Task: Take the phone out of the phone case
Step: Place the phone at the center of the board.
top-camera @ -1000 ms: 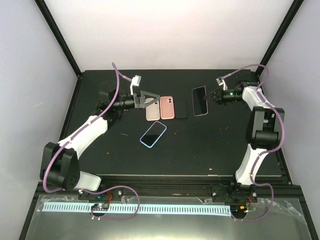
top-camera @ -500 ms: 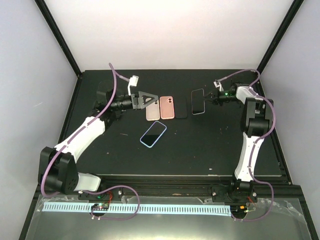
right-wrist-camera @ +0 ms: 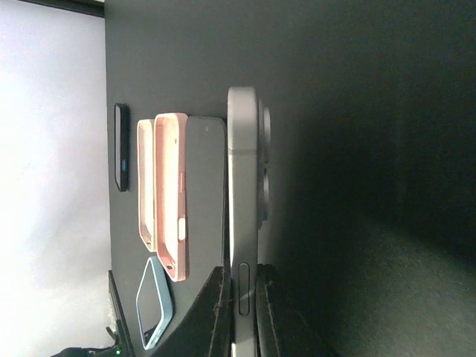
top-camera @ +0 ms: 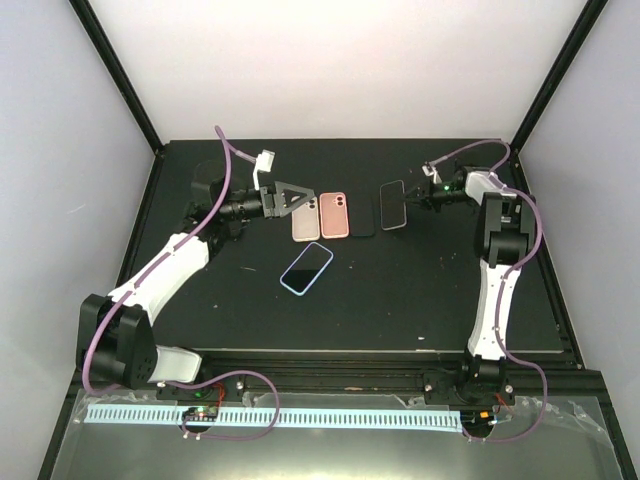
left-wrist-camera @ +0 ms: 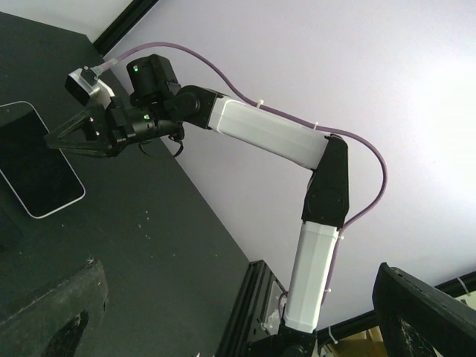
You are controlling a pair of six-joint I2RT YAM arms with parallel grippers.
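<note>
The right hand (right-wrist-camera: 242,290) pinches the edge of a grey phone (right-wrist-camera: 242,186), holding it nearly flat beside a black slab (top-camera: 362,215) and 2 pink cases (top-camera: 336,215). The left hand (top-camera: 300,200) hangs spread wide by them. This looks like a set-down: lower the phone flat, then release. A blue-cased phone (top-camera: 306,268) lies nearer, apart, probably the next one to strip.

Left arm reaches forward and to the right, forearm high and near level. Left claw (top-camera: 305,200) has jaws spread fully wide, holding nothing. Right arm stands tall from its base with the elbow high and the wrist bent left. Right claw (top-camera: 412,197) is pinched tight on the phone (top-camera: 393,205) edge, 2 fingers (right-wrist-camera: 217,312) close together.
</note>
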